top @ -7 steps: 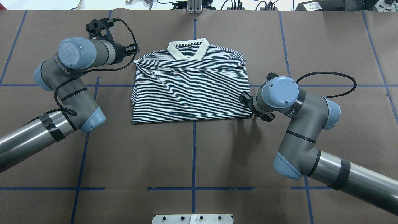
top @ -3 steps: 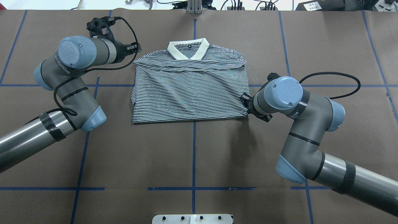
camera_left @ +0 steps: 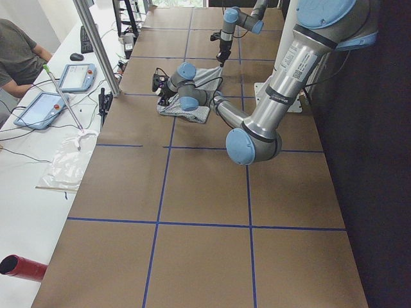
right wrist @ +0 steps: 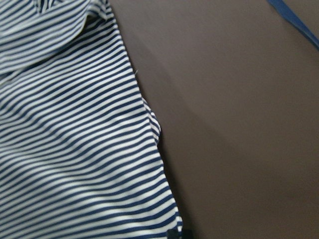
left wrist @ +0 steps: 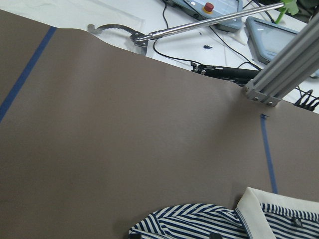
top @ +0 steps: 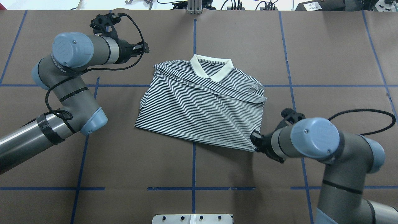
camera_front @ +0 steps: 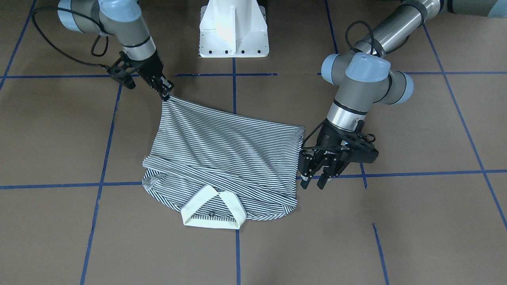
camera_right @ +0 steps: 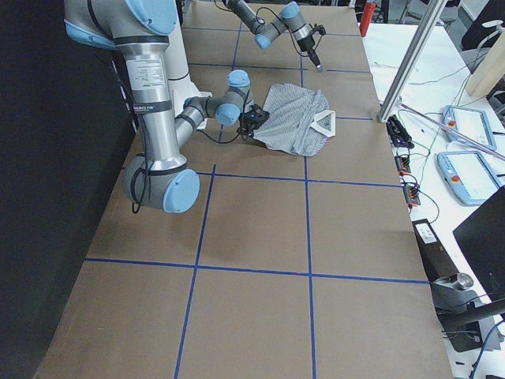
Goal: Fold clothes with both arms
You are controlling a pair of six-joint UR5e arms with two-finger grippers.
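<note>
The striped polo shirt lies folded and skewed on the brown table, its cream collar on the far side. In the front-facing view the shirt has its collar nearest the camera. My right gripper is shut on the shirt's near right corner, also shown in the front-facing view; the right wrist view shows the stripes running to its fingertips. My left gripper is open and empty, just off the shirt's far left edge. The left wrist view shows the shirt below it.
The white pedestal base stands at the near table edge. An aluminium post rises at the far edge. Blue tape lines grid the brown table. An operator and tablets sit at a white bench beyond it.
My right gripper has pulled the shirt's near right corner toward the robot and outward. The whole shirt has slid right and turned askew. My left gripper has shifted slightly farther and right.
</note>
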